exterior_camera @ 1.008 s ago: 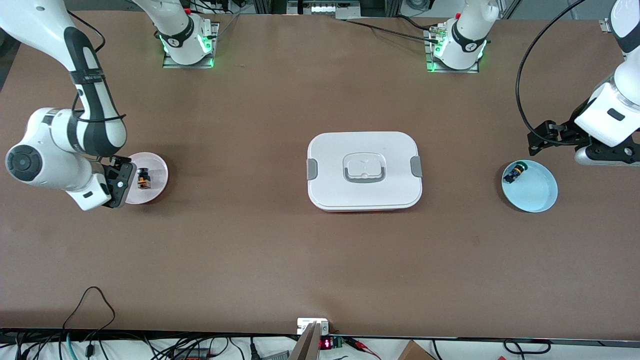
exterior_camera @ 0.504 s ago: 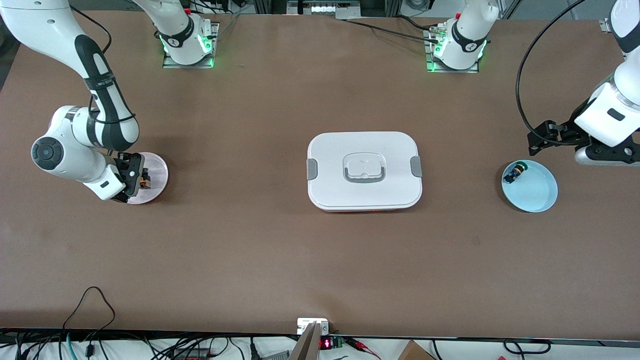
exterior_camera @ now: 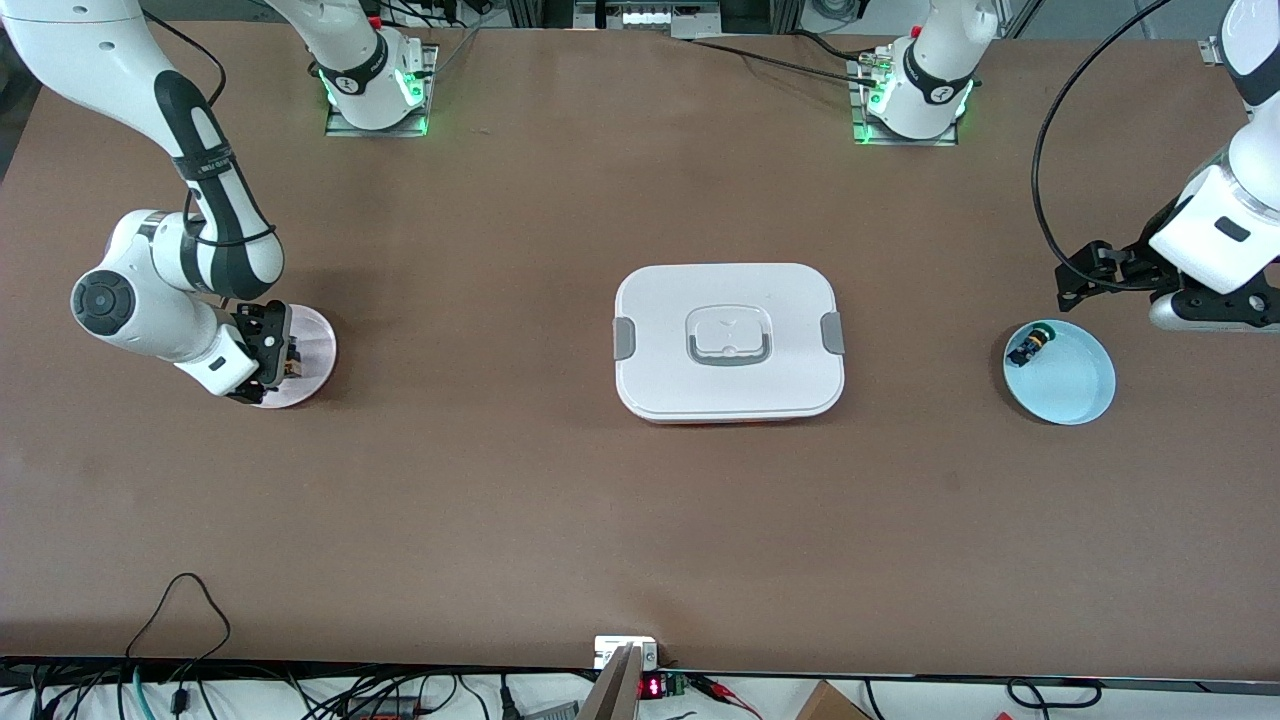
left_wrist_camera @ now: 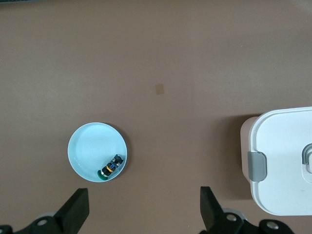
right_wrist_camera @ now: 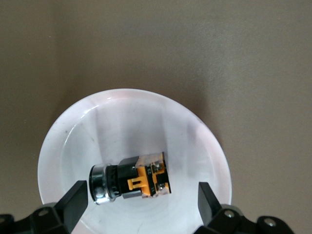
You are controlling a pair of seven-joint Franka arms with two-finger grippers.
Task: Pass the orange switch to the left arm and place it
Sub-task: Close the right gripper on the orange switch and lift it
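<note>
Front view. The right gripper (exterior_camera: 268, 352) hangs low over the pink plate (exterior_camera: 312, 345), which sits near the table (exterior_camera: 560, 500) edge at the right arm's end. The orange switch (exterior_camera: 291, 357) lies on that plate, mostly covered by the gripper, with only an orange sliver showing. The white box (exterior_camera: 729, 341) stands at the table's centre, between the pink plate and the blue plate (exterior_camera: 1072, 385) near the edge at the left arm's end. A second small black switch (exterior_camera: 1029, 346) lies in the blue plate against its rim. The left gripper (exterior_camera: 1078, 277) waits over bare table beside the blue plate.

Right wrist view. The orange switch (right_wrist_camera: 130, 178) lies on its side in the pink plate (right_wrist_camera: 78, 136), between the two spread fingertips (right_wrist_camera: 74, 199) of the right gripper (right_wrist_camera: 140, 200) and touching neither. Its orange block and metal ring, hidden in the front view, show plainly here.

Left wrist view. The left gripper (left_wrist_camera: 145, 210) has its fingers (left_wrist_camera: 78, 207) wide apart and empty. The blue plate (left_wrist_camera: 92, 146) holds the black switch (left_wrist_camera: 111, 166) with a green cap at its rim. One clipped end of the box (left_wrist_camera: 282, 161) shows, well apart from the plate.
</note>
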